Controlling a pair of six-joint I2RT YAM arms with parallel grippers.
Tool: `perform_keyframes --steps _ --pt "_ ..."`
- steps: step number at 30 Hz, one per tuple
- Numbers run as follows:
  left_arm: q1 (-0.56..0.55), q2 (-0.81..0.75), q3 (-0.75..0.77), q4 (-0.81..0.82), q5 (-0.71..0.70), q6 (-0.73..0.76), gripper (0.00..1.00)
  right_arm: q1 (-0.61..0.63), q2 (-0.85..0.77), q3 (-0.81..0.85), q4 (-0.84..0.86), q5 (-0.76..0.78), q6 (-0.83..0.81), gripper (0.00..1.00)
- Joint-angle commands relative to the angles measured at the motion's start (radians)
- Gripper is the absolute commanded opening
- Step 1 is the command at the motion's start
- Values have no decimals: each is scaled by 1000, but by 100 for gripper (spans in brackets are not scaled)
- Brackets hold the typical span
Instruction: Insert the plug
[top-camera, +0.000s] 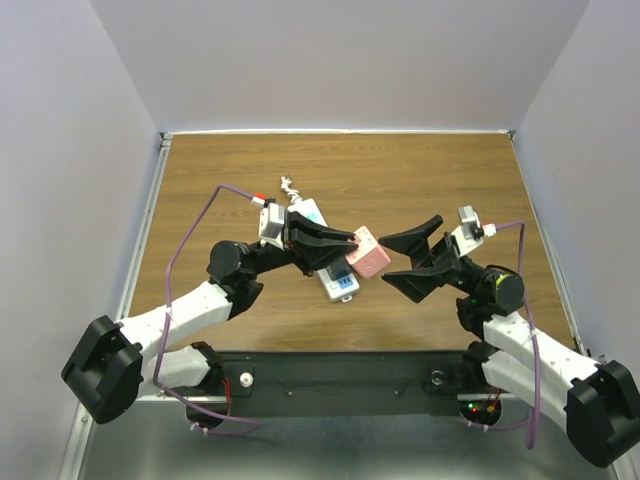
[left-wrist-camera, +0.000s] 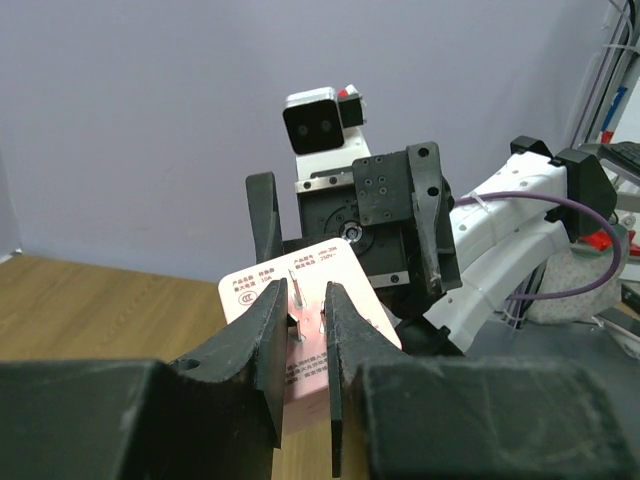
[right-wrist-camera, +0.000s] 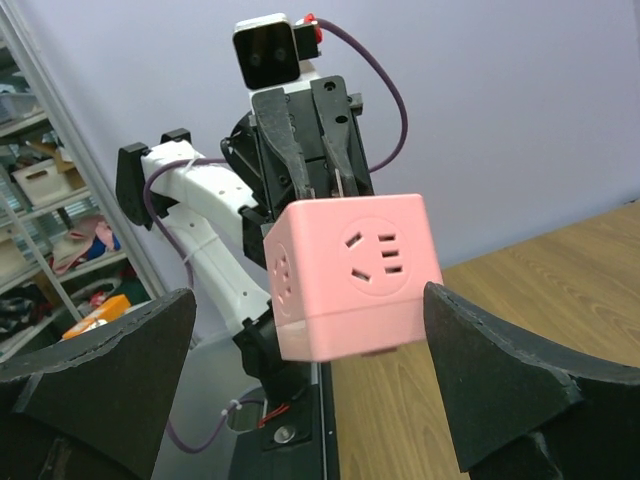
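My left claw (left-wrist-camera: 308, 312) is drawn in to a narrow gap and has hold of the pink cube adapter (right-wrist-camera: 350, 268). It holds the adapter clear of the bench (top-camera: 450, 170), over its middle and a little toward the near edge. From my left wrist, the pads seem to pinch right at the metal pins on the labelled face, though I can't be sure they aren't on the body beside them. My right claw (top-camera: 408, 256) stands fully spread and empty, facing the cube's socket side with a finger out to either flank and touching nothing. The white power strip (top-camera: 338, 284) lies on the bench under my left arm. I judge this to be a handover: the pins can't go in while I'm gripping there. Next, my right claw should close squarely on the cube's flat sides before the left lets go.
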Motion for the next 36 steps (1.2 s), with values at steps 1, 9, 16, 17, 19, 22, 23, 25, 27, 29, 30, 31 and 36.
perform_keyframes --steps 1,9,16,17,19,22,23,25,27,29,30,31,36 --pt "-11 6 42 453 6 -29 0 10 -7 17 508 -26 -5 100" --pt "-46 8 77 467 18 -35 0 15 8 17 506 -26 -15 100" --pt "-72 8 100 459 21 -26 0 15 5 8 506 -23 -20 100" --pt "-75 8 100 458 21 -23 0 17 4 8 506 -22 -22 100" --pt "-82 8 102 450 18 -11 0 15 1 5 508 -17 -23 100" --pt "-92 14 106 461 13 -5 0 17 -7 8 506 -18 -19 100" --pt "-94 16 108 466 13 -3 0 17 -7 8 509 -20 -15 100" --pt "-98 19 117 469 15 2 0 18 -10 8 508 -25 -8 100" --pt "-102 26 129 467 15 6 0 21 -21 5 508 -26 -5 100" --pt "-105 35 137 470 15 8 0 21 -27 0 510 -26 -3 100" --pt "-105 40 142 472 15 8 0 23 -30 -1 510 -29 -2 100" --pt "-105 49 146 479 15 8 0 24 -32 -1 508 -31 6 100" --pt "-108 77 169 473 30 8 0 26 -44 -10 508 -23 -6 96"
